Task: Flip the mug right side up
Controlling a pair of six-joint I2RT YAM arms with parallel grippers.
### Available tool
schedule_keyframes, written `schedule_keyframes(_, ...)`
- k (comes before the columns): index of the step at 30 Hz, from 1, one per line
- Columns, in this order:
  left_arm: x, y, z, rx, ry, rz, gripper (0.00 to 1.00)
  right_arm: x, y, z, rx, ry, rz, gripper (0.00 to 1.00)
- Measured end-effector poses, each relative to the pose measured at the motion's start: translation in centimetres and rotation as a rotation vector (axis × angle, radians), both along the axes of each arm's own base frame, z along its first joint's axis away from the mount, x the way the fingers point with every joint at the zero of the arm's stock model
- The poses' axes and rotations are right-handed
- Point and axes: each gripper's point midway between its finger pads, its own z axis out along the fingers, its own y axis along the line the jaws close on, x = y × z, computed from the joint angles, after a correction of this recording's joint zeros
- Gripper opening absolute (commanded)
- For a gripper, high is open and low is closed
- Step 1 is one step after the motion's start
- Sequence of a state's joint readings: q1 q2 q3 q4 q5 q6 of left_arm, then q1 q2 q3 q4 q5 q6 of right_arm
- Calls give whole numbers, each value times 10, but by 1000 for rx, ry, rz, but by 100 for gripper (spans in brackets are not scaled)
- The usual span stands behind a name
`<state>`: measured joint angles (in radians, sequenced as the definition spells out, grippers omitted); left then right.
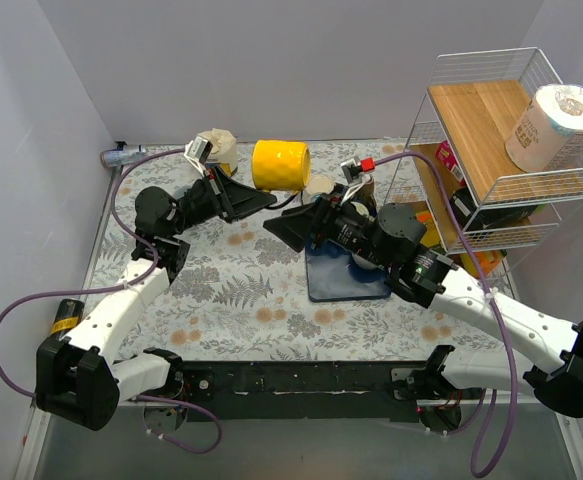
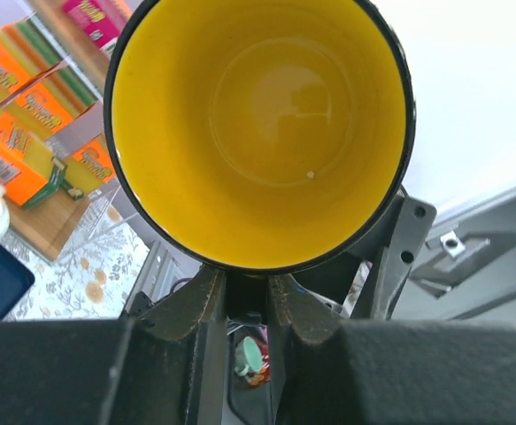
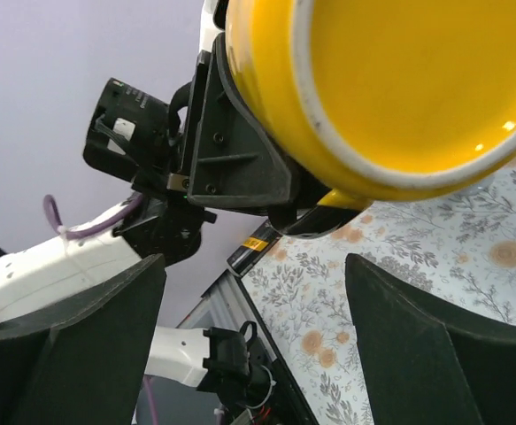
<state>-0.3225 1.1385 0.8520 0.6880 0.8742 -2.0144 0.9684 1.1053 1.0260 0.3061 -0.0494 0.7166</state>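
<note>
Mug, yellow, is held on its side in the air above the far part of the floral tabletop, not resting on anything. The left fingers are pinched narrow on its handle. In the left wrist view they close just below the lower edge of the mouth, and the open mouth faces straight into that camera, showing the glossy yellow inside. The right fingers are spread wide and hold nothing. They sit just beside the mug on its other side, pointing towards it. From the right wrist view, the two dark fingers frame the bottom corners, while the mug fills the top with its pale ring-edged base turned towards the lens. A blue mat lies on the tabletop under the right arm. A wire rack at the right holds a paper roll.
</note>
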Motion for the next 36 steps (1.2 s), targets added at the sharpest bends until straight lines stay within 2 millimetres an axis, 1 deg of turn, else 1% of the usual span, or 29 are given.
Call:
schedule_keyframes(3,13,-1,-12,37,111,44,0,6,-4,-15,-36,50,-41,91)
schedule_keyframes(7,39,3,-33,154,180,173,0,14,-16,-40,-103,140,-122,91)
schedule_keyframes(10,60,13,-51,284,194,310,0,18,-28,-63,-170,215,-187,90)
schedule_keyframes(12,74,24,-69,385,201,406,0,20,-35,-80,-224,260,-225,90)
schedule_keyframes(15,93,46,-107,555,237,539,0,22,-46,-111,-335,327,-274,88)
schedule_keyframes(18,108,71,-157,749,307,647,0,23,-53,-136,-434,384,-315,87)
schedule_keyframes(22,117,105,-222,1008,414,744,0,25,-61,-157,-522,427,-354,87)
schedule_keyframes(25,118,124,-249,1140,451,786,0,24,-66,-164,-556,439,-367,87)
schedule_keyframes(27,120,133,-258,1201,460,808,0,24,-68,-166,-566,438,-367,87)
schedule_keyframes(30,131,141,-262,1258,445,844,0,24,-69,-167,-580,427,-369,87)
schedule_keyframes(33,145,144,-262,1289,416,868,0,24,-74,-170,-606,428,-381,87)
schedule_keyframes(36,159,143,-266,1316,394,872,0,25,-75,-171,-637,435,-389,87)
